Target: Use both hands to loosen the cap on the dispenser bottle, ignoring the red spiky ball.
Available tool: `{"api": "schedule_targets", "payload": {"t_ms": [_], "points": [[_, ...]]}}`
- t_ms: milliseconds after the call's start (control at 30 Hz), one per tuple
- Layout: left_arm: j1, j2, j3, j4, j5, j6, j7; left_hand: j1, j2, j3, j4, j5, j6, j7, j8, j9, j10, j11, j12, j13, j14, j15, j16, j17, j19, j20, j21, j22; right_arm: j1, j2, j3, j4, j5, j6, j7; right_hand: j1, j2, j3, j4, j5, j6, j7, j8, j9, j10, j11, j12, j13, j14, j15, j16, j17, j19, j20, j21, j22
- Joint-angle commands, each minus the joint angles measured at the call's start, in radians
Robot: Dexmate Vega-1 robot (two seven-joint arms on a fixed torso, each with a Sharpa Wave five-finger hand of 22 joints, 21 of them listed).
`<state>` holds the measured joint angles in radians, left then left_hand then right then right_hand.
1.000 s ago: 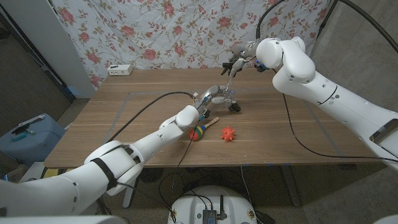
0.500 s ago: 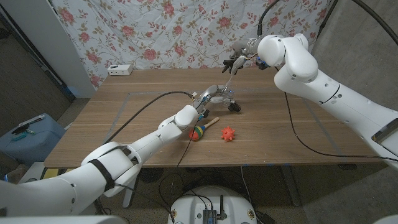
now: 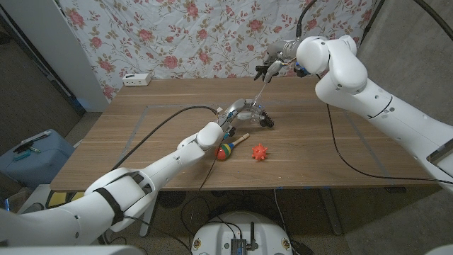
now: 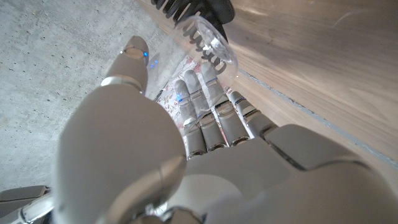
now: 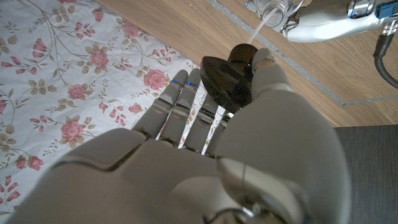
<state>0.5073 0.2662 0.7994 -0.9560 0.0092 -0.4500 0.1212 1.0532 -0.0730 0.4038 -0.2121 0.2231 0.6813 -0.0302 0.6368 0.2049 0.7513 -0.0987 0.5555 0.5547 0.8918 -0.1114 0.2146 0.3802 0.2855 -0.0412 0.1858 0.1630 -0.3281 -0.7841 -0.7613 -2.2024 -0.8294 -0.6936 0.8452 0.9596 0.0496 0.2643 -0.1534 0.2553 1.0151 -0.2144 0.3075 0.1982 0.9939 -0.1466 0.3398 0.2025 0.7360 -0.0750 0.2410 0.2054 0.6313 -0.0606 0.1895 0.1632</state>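
Note:
The clear dispenser bottle (image 3: 253, 107) is off the table, gripped by my left hand (image 3: 237, 113) near the table's middle. In the left wrist view its closed base (image 4: 208, 42) sticks out past my fingers (image 4: 211, 118). My right hand (image 3: 272, 66) is above and behind the bottle, pinching the black pump cap (image 5: 228, 79). The cap's white tube (image 3: 260, 91) hangs down towards the bottle mouth (image 5: 273, 10); whether its tip is still inside, I cannot tell. The red spiky ball (image 3: 260, 151) lies on the table nearer the front edge, apart from both hands.
A multicoloured ball on a wooden stick (image 3: 226, 150) lies just left of the red ball, under my left forearm. A small black ridged object (image 3: 267, 122) sits on the table beside the bottle. A white power strip (image 3: 138, 78) lies at the back left. A flowered cloth (image 3: 177, 35) hangs behind.
My right hand has lifted the cap slightly up and to the right, drawing the tube further from the bottle. My left hand has kept its hold on the bottle.

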Motion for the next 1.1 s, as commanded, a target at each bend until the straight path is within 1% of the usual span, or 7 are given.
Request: {"api": "schedule_targets", "payload": {"t_ms": [33,233,533,667,833,867,1100], "points": [[0.039,0.044,-0.010,-0.083,0.024,0.044,0.027,-0.122,0.203,0.064,0.055,0.002,0.078,-0.003,0.003,0.001,0.040,-0.035,0.010,0.003,0.009,-0.049,0.006,0.004,-0.005,-0.054,-0.002,0.002,-0.008,-0.006,0.019,-0.028,0.007,0.001,0.017,0.012,0.014,-0.001,0.004,0.001,0.012,0.000,0.004,0.004,0.064,-0.057,-0.002,0.005,0.011,-0.155,-0.005,0.003,0.007,0.000,-0.004,0.001],[0.055,0.065,-0.016,-0.118,0.029,0.060,0.026,-0.122,0.203,0.065,0.056,0.001,0.079,-0.003,0.003,0.001,0.040,-0.036,0.010,0.003,0.009,-0.051,0.006,0.003,-0.005,-0.054,-0.002,0.002,-0.010,-0.008,0.029,-0.039,0.022,0.004,0.019,0.011,0.014,-0.002,0.005,0.000,0.013,0.000,0.003,0.004,0.065,-0.057,-0.003,0.005,0.013,-0.153,-0.007,0.002,0.007,-0.001,-0.004,0.001],[0.086,0.090,-0.032,-0.174,0.028,0.095,0.038,-0.123,0.202,0.065,0.056,0.001,0.080,-0.003,0.003,0.001,0.040,-0.038,0.009,0.003,0.010,-0.051,0.006,0.002,-0.005,-0.054,-0.002,0.002,-0.004,-0.009,0.022,-0.044,0.004,-0.010,0.034,0.010,0.014,-0.003,0.005,0.000,0.014,0.000,0.002,0.004,0.065,-0.057,-0.005,0.005,0.012,-0.153,-0.010,0.002,0.005,-0.001,-0.005,0.001],[0.095,0.098,-0.036,-0.185,0.028,0.086,0.039,-0.123,0.202,0.065,0.056,0.000,0.080,-0.002,0.003,0.001,0.041,-0.036,0.010,0.003,0.010,-0.051,0.007,0.004,-0.005,-0.054,-0.002,0.002,-0.004,-0.010,0.026,-0.036,0.010,-0.010,0.034,0.011,0.014,-0.004,0.005,-0.001,0.014,0.000,0.002,0.004,0.065,-0.057,-0.006,0.005,0.012,-0.154,-0.011,0.001,0.005,0.000,-0.005,0.001],[0.118,0.120,-0.047,-0.226,0.031,0.105,0.047,-0.121,0.202,0.066,0.054,0.000,0.081,-0.003,0.003,0.002,0.042,-0.037,0.010,0.003,0.012,-0.050,0.007,0.003,-0.004,-0.055,-0.002,0.002,0.000,-0.010,0.023,-0.029,0.006,-0.014,0.037,0.011,0.015,-0.005,0.006,-0.001,0.015,0.000,0.001,0.004,0.065,-0.057,-0.008,0.005,0.013,-0.154,-0.011,0.002,0.005,-0.001,-0.005,0.001],[0.127,0.127,-0.051,-0.247,0.033,0.125,0.055,-0.121,0.203,0.066,0.055,0.000,0.081,-0.002,0.003,0.002,0.042,-0.037,0.010,0.003,0.011,-0.050,0.007,0.003,-0.004,-0.055,-0.002,0.002,0.000,-0.010,0.023,-0.027,0.007,-0.014,0.037,0.011,0.015,-0.005,0.006,-0.001,0.015,0.000,0.001,0.004,0.065,-0.058,-0.008,0.006,0.014,-0.153,-0.010,0.003,0.005,-0.001,-0.005,0.001],[0.155,0.152,-0.066,-0.290,0.036,0.146,0.068,-0.121,0.202,0.066,0.055,0.000,0.081,-0.006,0.002,0.002,0.041,-0.036,0.011,0.004,0.012,-0.050,0.007,0.003,-0.004,-0.055,-0.002,0.002,0.002,-0.010,0.018,-0.018,0.006,-0.022,0.040,0.010,0.015,-0.007,0.007,-0.002,0.014,0.000,-0.001,0.004,0.065,-0.058,-0.010,0.006,0.013,-0.153,-0.013,0.002,0.005,-0.001,-0.005,0.001]]}}
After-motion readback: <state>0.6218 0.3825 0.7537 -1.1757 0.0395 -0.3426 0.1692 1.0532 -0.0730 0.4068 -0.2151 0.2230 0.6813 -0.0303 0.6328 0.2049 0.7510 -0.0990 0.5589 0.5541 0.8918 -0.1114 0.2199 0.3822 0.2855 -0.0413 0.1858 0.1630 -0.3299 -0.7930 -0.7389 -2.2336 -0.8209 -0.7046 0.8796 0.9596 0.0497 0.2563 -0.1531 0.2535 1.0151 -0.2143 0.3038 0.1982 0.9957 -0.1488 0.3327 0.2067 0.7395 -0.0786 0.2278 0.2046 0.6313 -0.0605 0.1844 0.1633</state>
